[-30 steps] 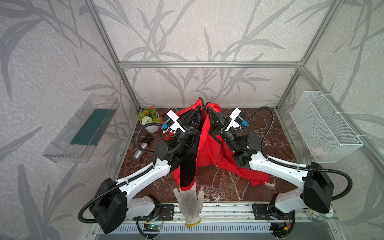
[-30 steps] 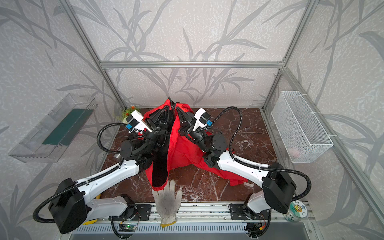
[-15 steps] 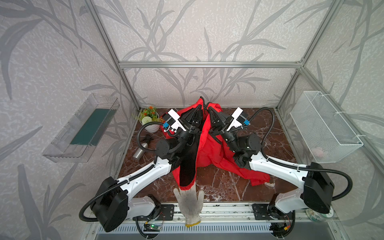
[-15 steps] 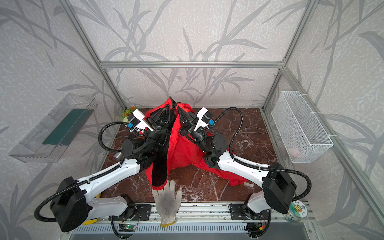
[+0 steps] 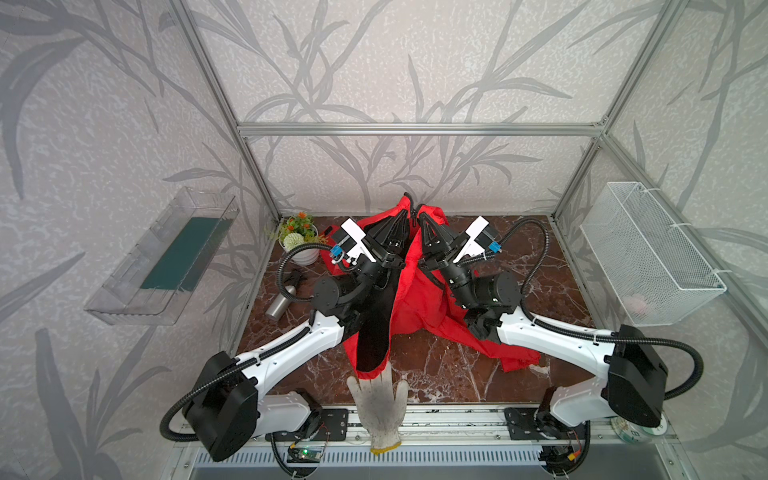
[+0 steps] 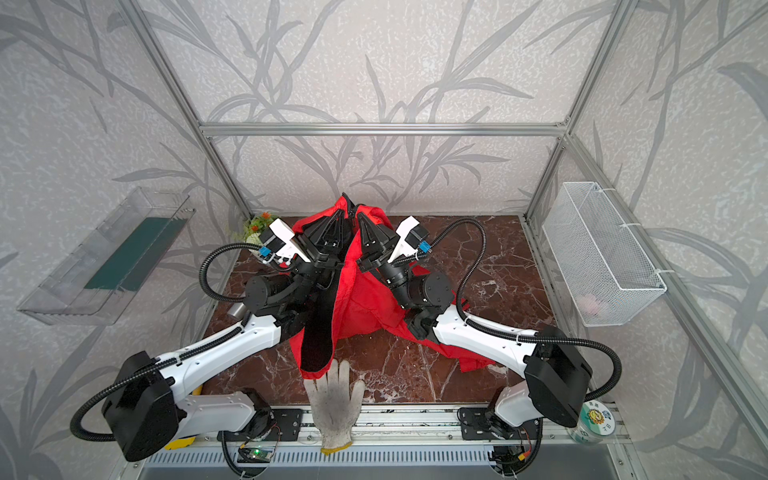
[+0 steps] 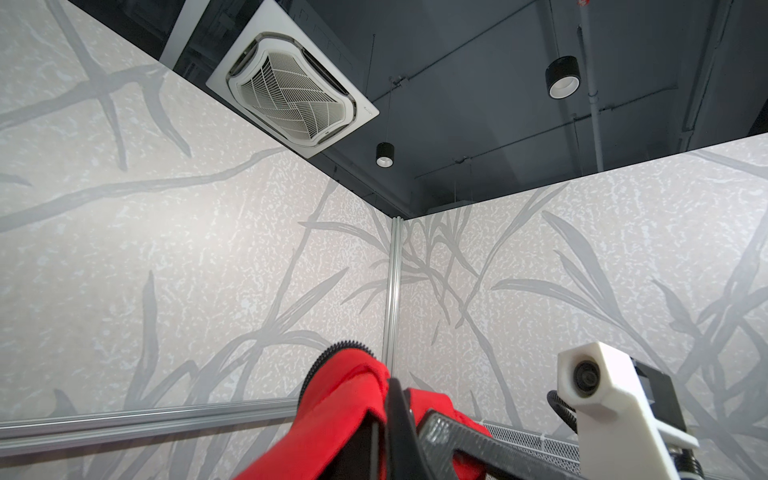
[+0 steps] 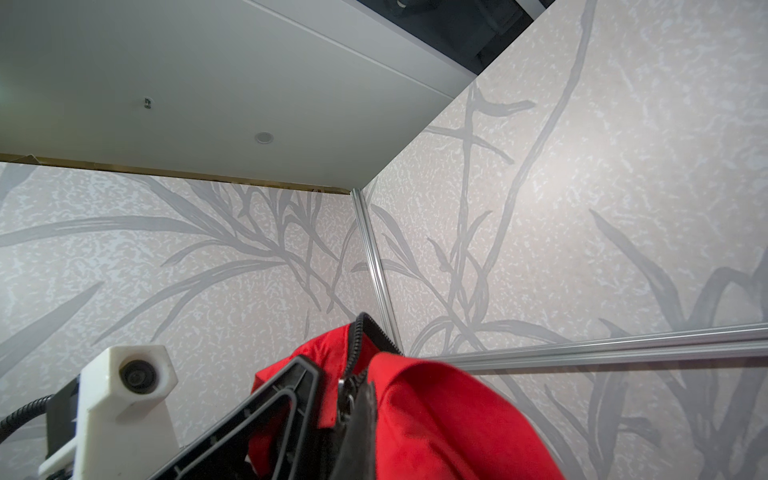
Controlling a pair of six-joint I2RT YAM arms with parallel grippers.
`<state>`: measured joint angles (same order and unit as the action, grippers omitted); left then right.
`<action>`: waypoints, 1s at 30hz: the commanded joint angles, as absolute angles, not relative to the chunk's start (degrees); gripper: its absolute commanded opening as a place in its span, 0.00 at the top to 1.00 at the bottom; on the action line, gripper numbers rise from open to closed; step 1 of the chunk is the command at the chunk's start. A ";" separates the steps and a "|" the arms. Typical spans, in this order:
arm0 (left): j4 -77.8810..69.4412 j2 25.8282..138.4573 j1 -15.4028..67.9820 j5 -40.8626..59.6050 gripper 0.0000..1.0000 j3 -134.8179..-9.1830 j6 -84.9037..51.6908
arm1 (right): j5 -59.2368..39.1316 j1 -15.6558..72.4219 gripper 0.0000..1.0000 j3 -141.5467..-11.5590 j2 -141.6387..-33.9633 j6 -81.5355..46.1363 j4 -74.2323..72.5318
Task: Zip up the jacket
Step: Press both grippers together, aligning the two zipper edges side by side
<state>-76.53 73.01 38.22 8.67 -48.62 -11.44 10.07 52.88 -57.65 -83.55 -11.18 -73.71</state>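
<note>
The bright red jacket hangs in the middle of both top views, lifted by its upper edge, with its hem spread on the marble floor. A long strip of black lining faces out on its left side. My left gripper is shut on the red fabric by the black zipper teeth. Close beside it, my right gripper is shut on the other front edge, right at the zipper. Both grippers point upward, nearly touching.
A white work glove lies at the front edge under the jacket's hem. A potted plant and a metal bottle sit at the back left. A wire basket hangs on the right wall, a clear bin on the left.
</note>
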 commanded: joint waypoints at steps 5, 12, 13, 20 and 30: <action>-77.86 73.39 37.89 10.97 1.00 -50.89 -6.46 | 10.89 52.82 1.00 -57.83 -81.83 -10.61 -80.42; -75.12 72.42 37.79 11.65 1.00 -51.06 -4.17 | 10.63 54.54 1.00 -58.57 -81.63 -8.99 -77.00; -75.35 72.34 37.87 11.52 1.00 -51.04 -4.17 | 10.80 54.98 1.00 -58.66 -81.74 -8.30 -76.89; -77.67 71.38 37.33 10.64 1.00 -51.20 -6.90 | 11.86 56.70 1.00 -58.26 -81.19 -4.38 -76.97; -80.50 70.75 37.30 9.58 1.00 -49.24 -11.35 | 11.75 56.83 1.00 -59.67 -82.56 -4.17 -80.41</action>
<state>-76.40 72.40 37.47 9.50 -49.34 -10.17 11.57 56.49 -57.52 -83.53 -5.45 -74.96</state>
